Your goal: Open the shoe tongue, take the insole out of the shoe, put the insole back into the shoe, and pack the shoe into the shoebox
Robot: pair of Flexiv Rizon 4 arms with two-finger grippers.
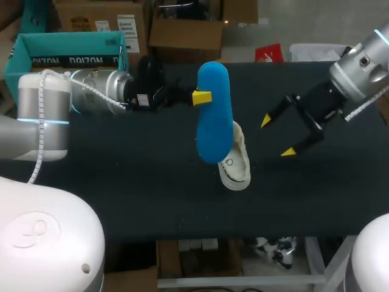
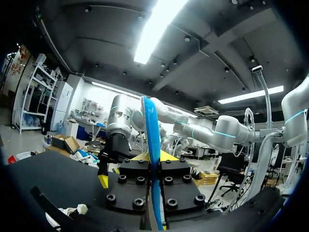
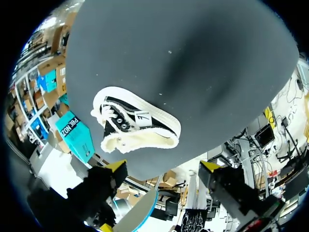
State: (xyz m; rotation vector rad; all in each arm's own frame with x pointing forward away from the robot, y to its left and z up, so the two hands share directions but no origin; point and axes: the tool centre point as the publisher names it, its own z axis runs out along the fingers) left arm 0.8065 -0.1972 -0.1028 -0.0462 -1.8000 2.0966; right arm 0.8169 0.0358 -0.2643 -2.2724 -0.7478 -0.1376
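Overhead light, dark bench [image 1: 140,182].
A ceiling strip light [image 2: 155,29] glares white in the left wrist view; bench shadows are soft.

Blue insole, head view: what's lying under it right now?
The shoe lies on the table beneath the insole, one end showing past it. In this view the insole covers the rest of the shoe.

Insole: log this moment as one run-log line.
left gripper: shut on insole, raised over shoe | right gripper: open, beside shoe | shoe: on table, outside shoebox
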